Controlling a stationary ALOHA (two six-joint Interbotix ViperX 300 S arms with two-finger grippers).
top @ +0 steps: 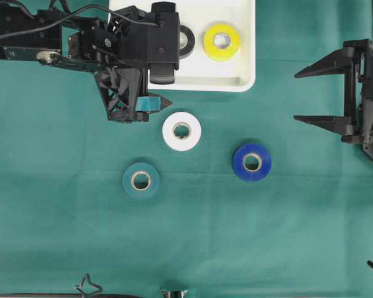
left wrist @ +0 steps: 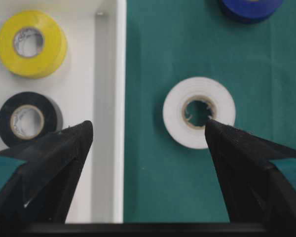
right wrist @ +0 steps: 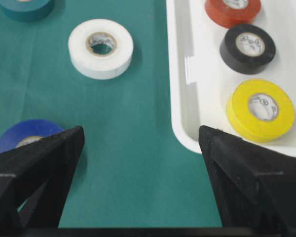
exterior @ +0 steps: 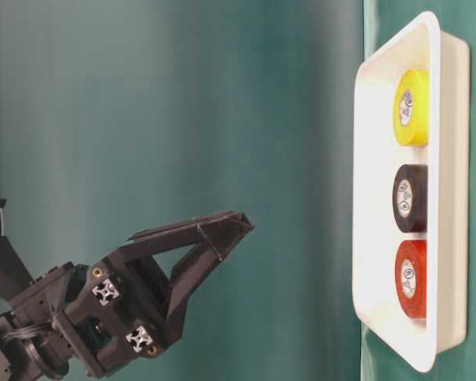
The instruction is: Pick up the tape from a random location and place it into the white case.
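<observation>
On the green cloth (top: 298,236) three rolls lie loose: a white roll (top: 181,131) just below the case's near rim, a teal roll (top: 141,180) lower left of it, and a blue roll (top: 252,162) to its right, all apart from one another. Up at the top edge sits the white case (top: 236,82), and three rolls are already lying flat in it: yellow (right wrist: 260,110), black (right wrist: 247,47) and red (right wrist: 232,10), in a row and not touching.

So, as I judge it, half the job is done and three rolls are left to collect.

Over the case's lower left corner hangs the left gripper (top: 146,87), jaws spread wide and holding nothing; from its own camera the white roll shows right at the right-hand fingertip, so that one looks like the next pick. Off at the right edge the right gripper (top: 298,96) is parked, likewise gaping and empty, well clear of every roll.
</observation>
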